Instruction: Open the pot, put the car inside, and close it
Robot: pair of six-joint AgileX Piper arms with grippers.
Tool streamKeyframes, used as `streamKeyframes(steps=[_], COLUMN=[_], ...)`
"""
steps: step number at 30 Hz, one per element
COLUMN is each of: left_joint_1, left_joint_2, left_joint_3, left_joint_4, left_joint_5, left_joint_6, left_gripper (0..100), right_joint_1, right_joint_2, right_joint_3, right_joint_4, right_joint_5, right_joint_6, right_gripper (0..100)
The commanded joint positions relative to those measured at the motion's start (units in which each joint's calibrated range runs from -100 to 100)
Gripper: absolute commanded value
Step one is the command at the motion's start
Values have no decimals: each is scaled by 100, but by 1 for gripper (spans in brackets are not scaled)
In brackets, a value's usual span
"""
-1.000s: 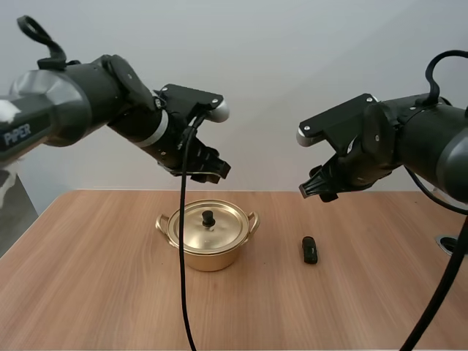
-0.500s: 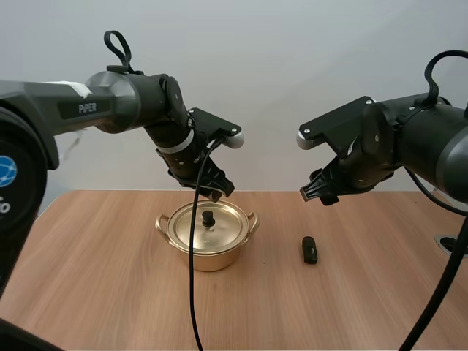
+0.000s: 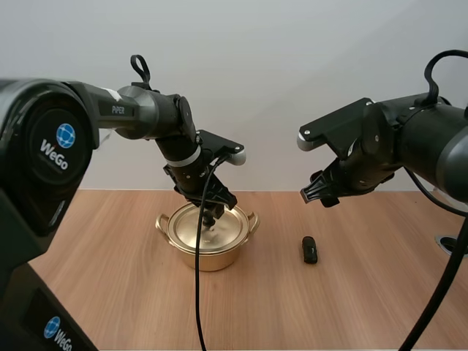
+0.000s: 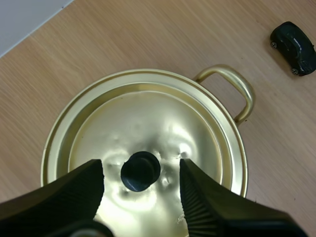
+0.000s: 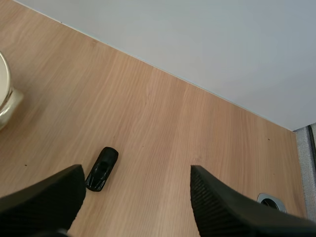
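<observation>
Lowered since earlier, left gripper point(image 4: 140, 170) holds fingers wide astride the round black knob point(image 4: 140, 171), best hold for the likely light, slick golden metal lid point(image 4: 148, 113) on the golden two-handled pot point(image 3: 208, 257), mid-counter point(image 3: 110, 292); small black toy car point(image 3: 310, 249) lies nearby, right gripper point(image 3: 319, 191) wide above.

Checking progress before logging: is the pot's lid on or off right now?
On. The lid sits flat on the pot, its black knob between the fingers of the open left gripper, gaps either side.
</observation>
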State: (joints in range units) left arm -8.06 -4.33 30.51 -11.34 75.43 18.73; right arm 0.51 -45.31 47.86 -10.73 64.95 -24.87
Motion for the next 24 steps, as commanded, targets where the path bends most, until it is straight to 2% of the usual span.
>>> streamKeyframes(steps=[1,14,16,19,21,24], left_joint_1=[2,2,2,2,2,2], left_joint_2=[62,495,495,495,495,495], left_joint_3=[-1,-1,-1,-1,-1,-1], left_joint_4=[-1,-1,-11,-11,-11,-11], left_joint_5=[-34,-162,-265,-307,-326,-380], left_joint_6=[1,1,1,-9,-9,-9], left_gripper=[76,76,71,48,25,0], right_joint_1=[4,4,4,4,4,4], right_joint_2=[-6,-6,-6,-6,-6,-6], right_joint_3=[2,2,2,2,2,2], right_joint_4=[-3,-3,-3,-3,-3,-3], right_joint_5=[-2,-2,-2,-2,-2,-2], right_joint_6=[-4,-4,-4,-4,-4,-4], right_gripper=[100,100,100,100,100,100])
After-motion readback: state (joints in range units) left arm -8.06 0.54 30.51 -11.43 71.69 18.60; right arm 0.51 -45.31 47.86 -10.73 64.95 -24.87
